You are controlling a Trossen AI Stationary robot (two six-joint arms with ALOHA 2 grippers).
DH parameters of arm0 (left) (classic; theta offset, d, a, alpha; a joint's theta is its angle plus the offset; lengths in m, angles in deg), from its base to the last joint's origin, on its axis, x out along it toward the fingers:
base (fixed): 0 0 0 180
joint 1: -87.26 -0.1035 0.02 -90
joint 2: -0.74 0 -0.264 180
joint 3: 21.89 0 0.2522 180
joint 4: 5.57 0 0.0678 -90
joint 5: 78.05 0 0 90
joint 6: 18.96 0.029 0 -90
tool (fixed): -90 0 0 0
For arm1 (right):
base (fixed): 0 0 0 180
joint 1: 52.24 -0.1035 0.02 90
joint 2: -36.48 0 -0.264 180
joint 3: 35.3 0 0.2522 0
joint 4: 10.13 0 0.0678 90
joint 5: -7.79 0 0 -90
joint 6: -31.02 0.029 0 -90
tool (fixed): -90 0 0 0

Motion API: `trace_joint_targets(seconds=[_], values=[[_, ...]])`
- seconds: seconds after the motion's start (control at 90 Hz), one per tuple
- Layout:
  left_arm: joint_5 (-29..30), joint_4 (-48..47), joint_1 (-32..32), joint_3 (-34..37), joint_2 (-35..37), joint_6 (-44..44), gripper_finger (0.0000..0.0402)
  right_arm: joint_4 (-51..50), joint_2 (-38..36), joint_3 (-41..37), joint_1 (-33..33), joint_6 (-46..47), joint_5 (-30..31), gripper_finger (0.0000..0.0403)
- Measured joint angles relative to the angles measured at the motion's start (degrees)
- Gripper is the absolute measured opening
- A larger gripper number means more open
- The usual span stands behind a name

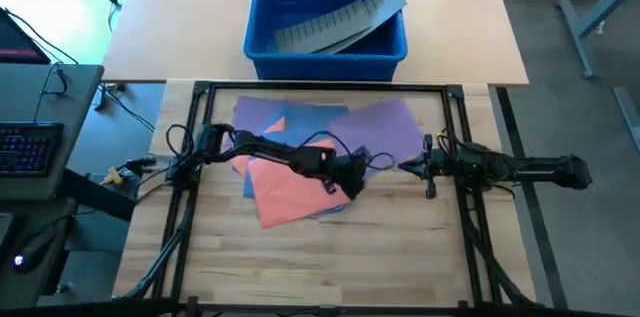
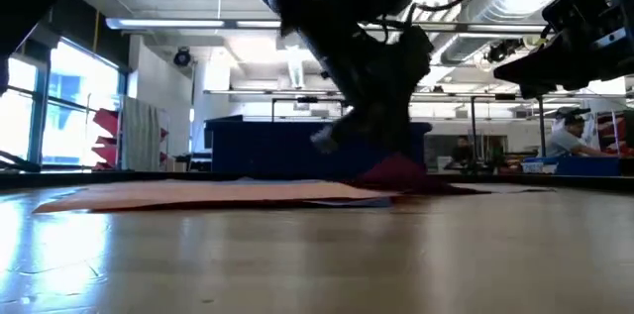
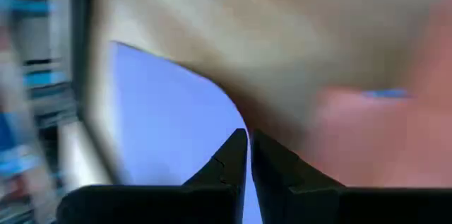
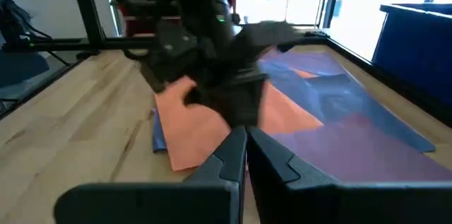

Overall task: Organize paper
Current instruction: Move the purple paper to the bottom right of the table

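The left gripper (image 1: 352, 179), fingers pressed together on the edge of the purple sheet, reaches low over the overlapping paper (image 1: 300, 189) mid-table, probably to slide a sheet, while the right gripper (image 1: 408, 166), also closed but empty, waits just right of the pile.

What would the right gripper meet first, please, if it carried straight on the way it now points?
Probably the left gripper, which sits low over the orange sheet directly ahead of the right gripper. If the right gripper runs lower, it might brush the purple sheet first; depth is unclear.
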Motion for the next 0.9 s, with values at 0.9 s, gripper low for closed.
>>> trace_joint_targets(seconds=[0.9], values=[[-12.00, 1.98, -6.45, -5.37, -0.33, -62.56, 0.0001, 0.00, 0.00, -0.01, -0.01, 0.00, 0.01, 0.0000]])
